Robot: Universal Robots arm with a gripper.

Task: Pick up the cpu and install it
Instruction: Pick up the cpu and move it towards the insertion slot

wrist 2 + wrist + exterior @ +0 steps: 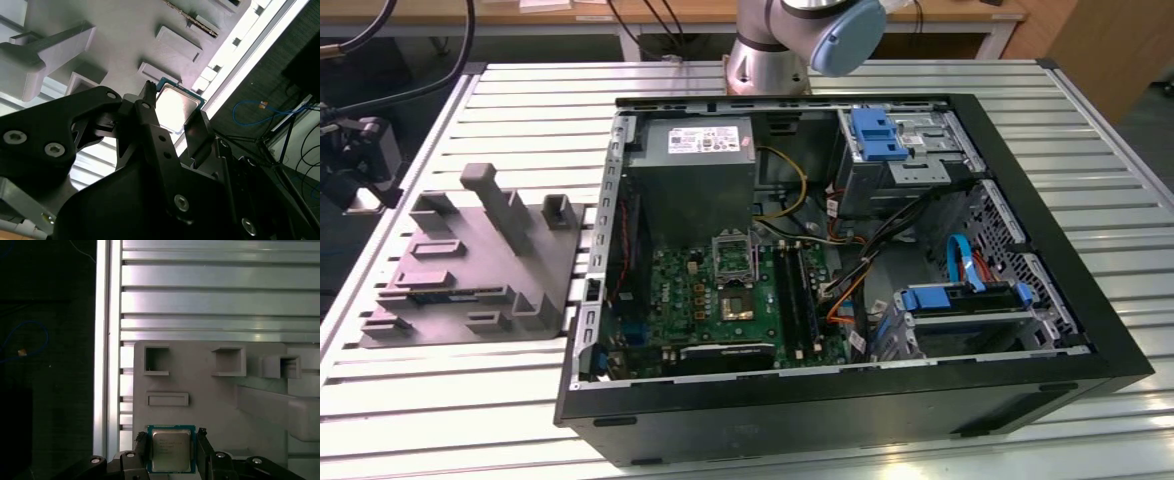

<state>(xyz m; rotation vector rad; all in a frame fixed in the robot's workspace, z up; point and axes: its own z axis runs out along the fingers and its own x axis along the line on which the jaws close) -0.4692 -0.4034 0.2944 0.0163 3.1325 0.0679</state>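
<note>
The pincer [173,439] is clamped on the cpu [171,450]. In the first wrist view its two black fingers [143,447] sit against opposite side edges of the chip, and the silvery metal top faces the camera squarely. In the second wrist view the cpu [175,106] hangs between the same fingers. The grey parts holder [125,35] lies behind it and apart from it, so I judge the chip to be lifted clear of its seat rather than resting there.

That holder [467,265] stands on the slatted aluminium worktop [494,90] at the exterior view's left, just beside the open computer case [854,400]. Inside the case the motherboard [707,300] lies flat on the near-left side. Its metal-framed socket [734,260] is in the middle of the board, near the grey power supply [700,180].

The step in hand looks like carrying the chip away from the holder. To do it well:

- The grip should bear only on the rim, firm enough to stop slipping but not so hard that it bows the thin board.
- The chip should stay level and unrotated, since a tilt or twist would carry through to the seating.
- The path should stay high enough to pass over the holder's tall uprights [280,410] and the wall of the case.
- Motion should be smooth, because a jolt could shift the chip between the fingers.
</note>
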